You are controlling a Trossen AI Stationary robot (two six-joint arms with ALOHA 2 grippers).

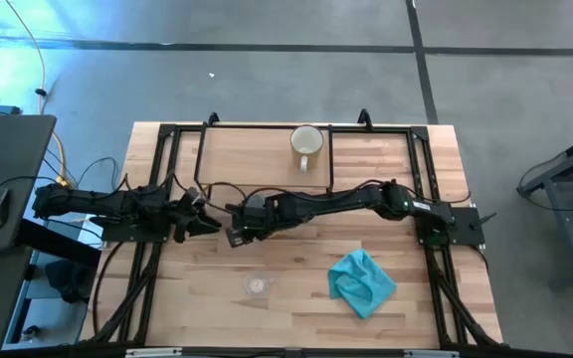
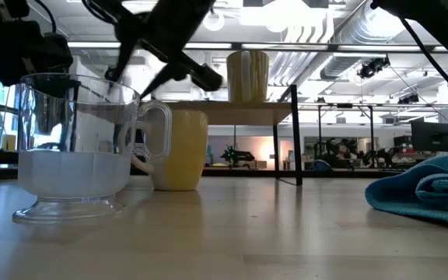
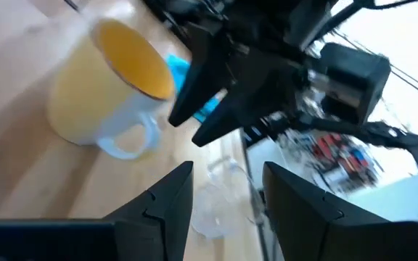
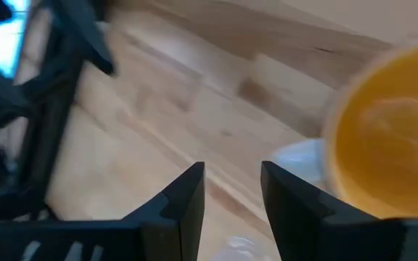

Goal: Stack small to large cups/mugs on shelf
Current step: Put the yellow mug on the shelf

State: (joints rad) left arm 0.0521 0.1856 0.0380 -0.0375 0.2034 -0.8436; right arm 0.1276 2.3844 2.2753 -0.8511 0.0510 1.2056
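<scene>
The orange mug [image 3: 115,80] has a pale outside and a white handle [image 3: 129,141]. It stands upright on the table behind the clear glass cup [image 2: 76,148]; in the high view the arms hide it. The cream mug [image 1: 306,142] stands on the shelf [image 2: 232,111] at the table's far side. My left gripper [image 3: 227,192] is open, a short way from the orange mug and pointing at it. My right gripper [image 4: 232,188] is open just beside the mug's handle [image 4: 296,156]. Both hover at the table's middle left [image 1: 222,229].
A teal cloth [image 1: 361,281] lies crumpled on the near right of the table. The glass cup [image 1: 257,285] stands near the near edge, in front of the grippers. Black frame rails [image 1: 157,199] run along both sides of the table.
</scene>
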